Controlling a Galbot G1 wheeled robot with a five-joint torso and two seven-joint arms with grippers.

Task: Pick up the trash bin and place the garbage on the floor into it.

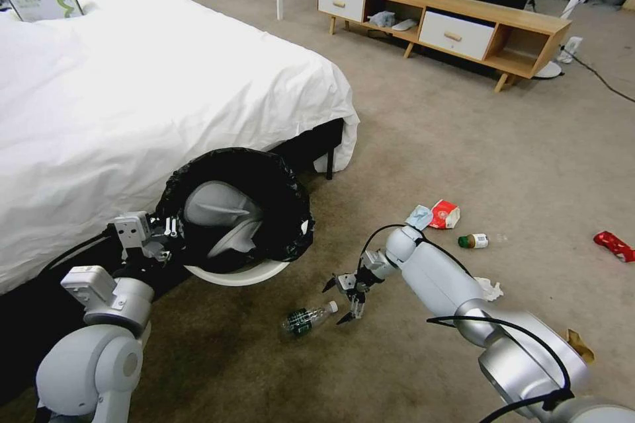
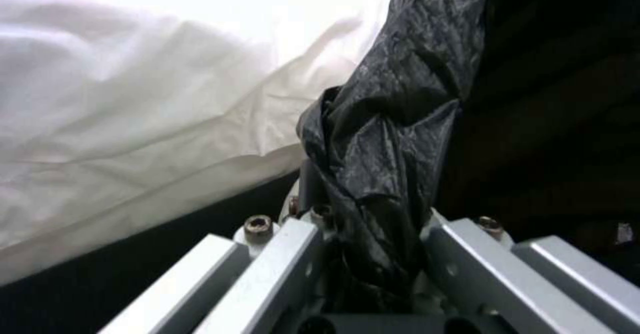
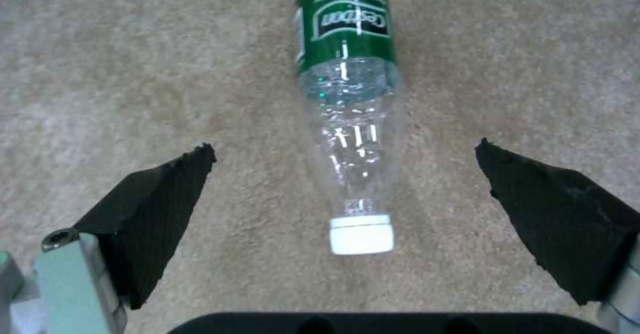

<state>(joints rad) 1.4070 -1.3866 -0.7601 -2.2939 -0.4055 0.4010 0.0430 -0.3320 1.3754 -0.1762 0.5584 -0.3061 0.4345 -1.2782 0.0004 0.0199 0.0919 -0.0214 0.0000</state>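
The right pincer (image 1: 350,301) hangs low over the carpet with its jaws spread wide, and a clear water bottle (image 1: 309,318) with a green label and white cap lies on its side just beyond the fingertips (image 3: 157,209), cap end toward the wrist. Nothing touches the black pads. To take it well, I judge the pincer should drop until the pads straddle the narrow shoulder or the labelled body, stay square across the bottle's length, and close gently, since a light empty bottle will roll or squirt out if pinched off-centre.

The left pincer (image 1: 169,231) is clamped on the black bag folded over the rim of the trash bin (image 1: 238,274), holding it tilted at the near left beside the bed (image 1: 132,112), mouth facing the robot; the left wrist view shows the liner (image 2: 383,174) bunched between the metal fingers.

Farther right on the floor lie a light blue mask (image 1: 419,216), a red-white packet (image 1: 445,214), a green-capped bottle (image 1: 473,240), a crumpled white tissue (image 1: 491,289), a red wrapper (image 1: 615,245) and a brown paper bag (image 1: 579,345)
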